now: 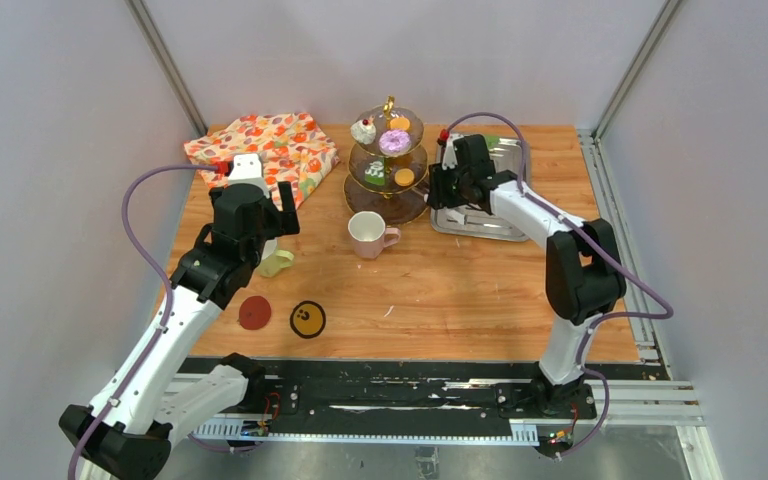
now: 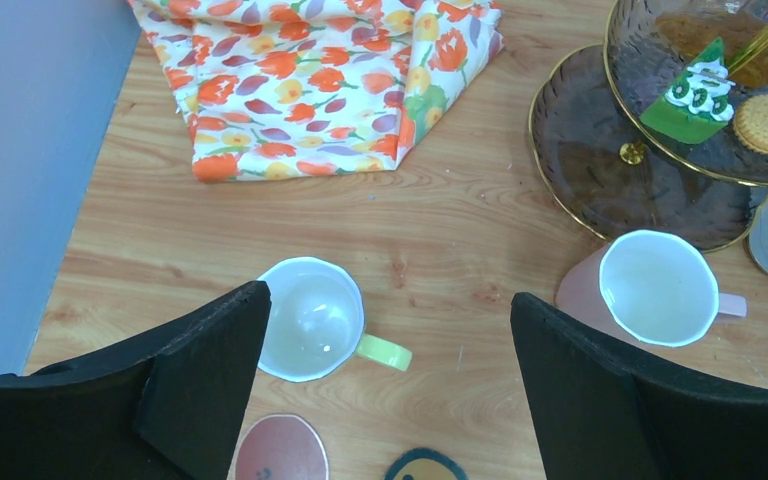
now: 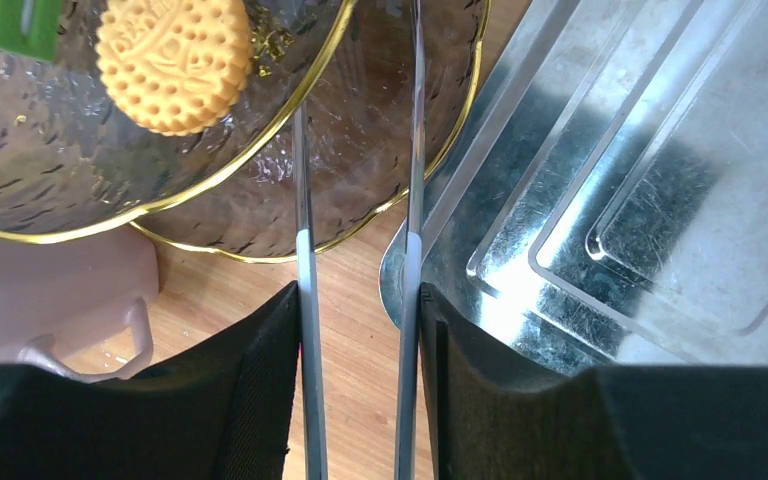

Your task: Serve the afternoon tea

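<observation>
The brown-glass three-tier stand [image 1: 388, 195] holds a cherry cupcake [image 1: 363, 130], a purple doughnut [image 1: 394, 141], a green cake [image 2: 695, 100] and orange biscuits [image 3: 173, 62]. A pink mug [image 1: 368, 233] stands in front of it. To the left is the yellow-green mug [image 2: 310, 320]. My left gripper [image 2: 390, 310] hovers open above that mug with nothing between its fingers. My right gripper [image 3: 357, 300] is opening around the metal tongs [image 3: 301, 200]. The tongs' two blades stand apart and reach over the stand's bottom tier, with nothing between them.
A steel tray [image 3: 600, 200] lies right of the stand, under my right arm. A floral cloth [image 1: 270, 150] lies bunched at the back left. A red coaster [image 1: 254, 312] and a yellow smiley coaster [image 1: 307, 319] lie near the front edge.
</observation>
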